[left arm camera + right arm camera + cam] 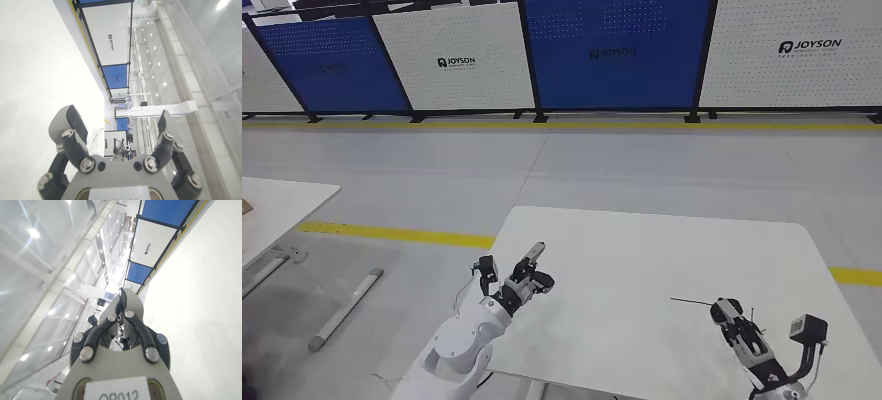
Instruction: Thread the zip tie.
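A thin black zip tie (692, 301) sticks out sideways from my right gripper (725, 308), well above the white table (642, 250) near its front right corner. In the right wrist view the right gripper (122, 293) is shut, its pads pressed together. My left gripper (535, 262) stands open at the table's front left edge, pointing about level, with nothing between its fingers (76, 123). In the left wrist view two other zip ties are fine dark lines far across the table, beside the other arm's gripper (119, 149).
A second white table (282, 205) stands off to the left across a strip of floor. Blue and white pegboard panels (612, 55) close off the back. A yellow line (392, 235) runs along the floor behind the table.
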{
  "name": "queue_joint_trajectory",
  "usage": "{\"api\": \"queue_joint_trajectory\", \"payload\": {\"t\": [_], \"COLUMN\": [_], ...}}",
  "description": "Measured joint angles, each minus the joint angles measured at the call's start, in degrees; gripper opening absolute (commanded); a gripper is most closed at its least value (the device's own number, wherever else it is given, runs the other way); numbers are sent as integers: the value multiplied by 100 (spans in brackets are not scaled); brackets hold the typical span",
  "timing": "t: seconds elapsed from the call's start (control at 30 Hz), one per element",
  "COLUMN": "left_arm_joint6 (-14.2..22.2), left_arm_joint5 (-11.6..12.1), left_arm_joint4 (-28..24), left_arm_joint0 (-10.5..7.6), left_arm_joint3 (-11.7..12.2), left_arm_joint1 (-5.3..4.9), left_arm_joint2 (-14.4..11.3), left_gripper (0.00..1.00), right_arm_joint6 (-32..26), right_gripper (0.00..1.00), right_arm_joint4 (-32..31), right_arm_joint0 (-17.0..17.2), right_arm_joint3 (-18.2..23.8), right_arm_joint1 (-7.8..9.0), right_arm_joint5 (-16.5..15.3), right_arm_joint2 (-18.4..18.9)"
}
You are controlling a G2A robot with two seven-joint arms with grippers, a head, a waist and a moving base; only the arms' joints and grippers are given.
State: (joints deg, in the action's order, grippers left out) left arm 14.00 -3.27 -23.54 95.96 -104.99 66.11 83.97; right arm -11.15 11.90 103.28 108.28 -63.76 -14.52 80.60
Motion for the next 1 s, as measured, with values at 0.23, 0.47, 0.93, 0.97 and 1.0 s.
{"api": "queue_joint_trajectory", "payload": {"t": [0.23, 0.47, 0.93, 0.97, 1.0], "left_arm_joint6": [1045, 1511, 1439, 1438, 1458], "left_arm_joint5": [214, 215, 369, 432, 513], "left_arm_joint4": [549, 592, 409, 424, 435], "left_arm_joint0": [32, -317, -351, -343, -329], "left_arm_joint3": [-69, 237, 289, 297, 312], "left_arm_joint1": [-64, -27, -6, -6, -6], "left_arm_joint2": [-204, -804, -908, -929, -955], "left_gripper": [100, 100, 100, 100, 100], "right_arm_joint6": [-540, -851, -836, -805, -754], "right_gripper": [0, 0, 0, 0, 0], "right_arm_joint4": [571, 636, 635, 618, 605], "right_arm_joint0": [-49, -224, -223, -234, -248], "right_arm_joint3": [-210, -411, -403, -390, -373], "right_arm_joint1": [-20, -36, -37, -42, -52], "right_arm_joint5": [-446, -188, -199, -190, -184], "right_arm_joint2": [-10, -164, -166, -187, -223]}}
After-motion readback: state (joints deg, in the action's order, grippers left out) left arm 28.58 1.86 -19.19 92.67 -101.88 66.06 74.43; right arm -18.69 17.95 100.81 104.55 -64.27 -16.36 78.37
